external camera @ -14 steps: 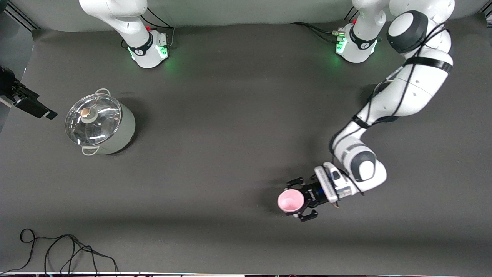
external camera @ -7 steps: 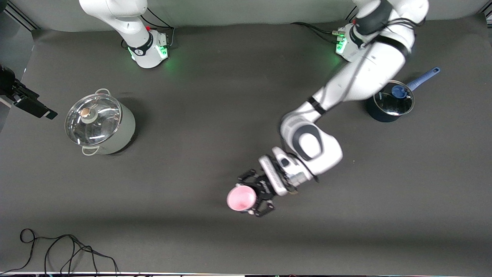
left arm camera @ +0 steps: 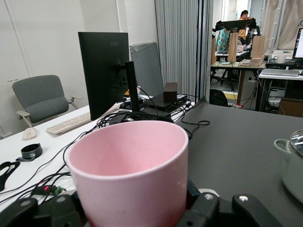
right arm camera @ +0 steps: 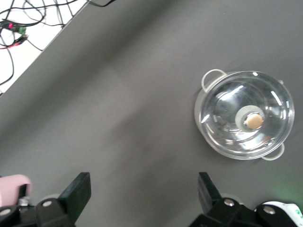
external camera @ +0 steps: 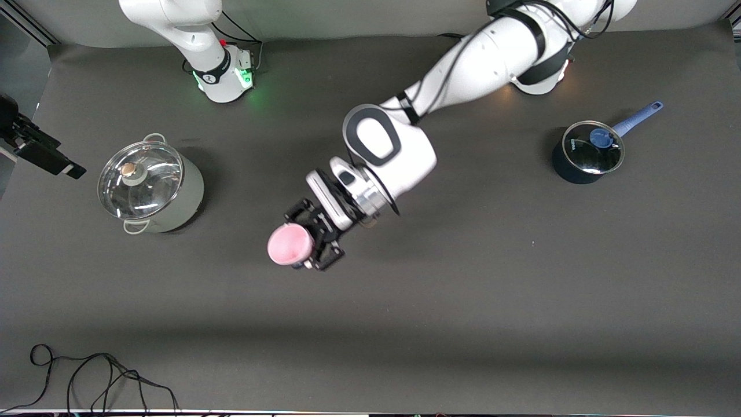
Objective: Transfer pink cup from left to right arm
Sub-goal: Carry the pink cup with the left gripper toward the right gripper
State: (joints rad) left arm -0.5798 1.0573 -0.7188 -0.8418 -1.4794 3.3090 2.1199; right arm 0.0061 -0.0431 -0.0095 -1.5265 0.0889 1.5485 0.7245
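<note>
You have the pink cup clamped between the fingers of the left gripper, held up in the air over the middle of the counter, with the left arm reaching out from its base toward the right arm's end. In the left wrist view the pink cup fills the foreground, upright with its open mouth up, and the black fingers press against its lower wall on 2 sides. The right gripper hangs high above the counter with its fingers spread wide apart and nothing between them; that arm has just begun to move. Below it, the right wrist view shows the grey pot with its glass lid and knob. On the counter, the grey pot stands toward the right arm's end, and a dark blue saucepan with a glass lid stands toward the left arm's end. A black cable lies at the counter's edge nearest the front camera.
</note>
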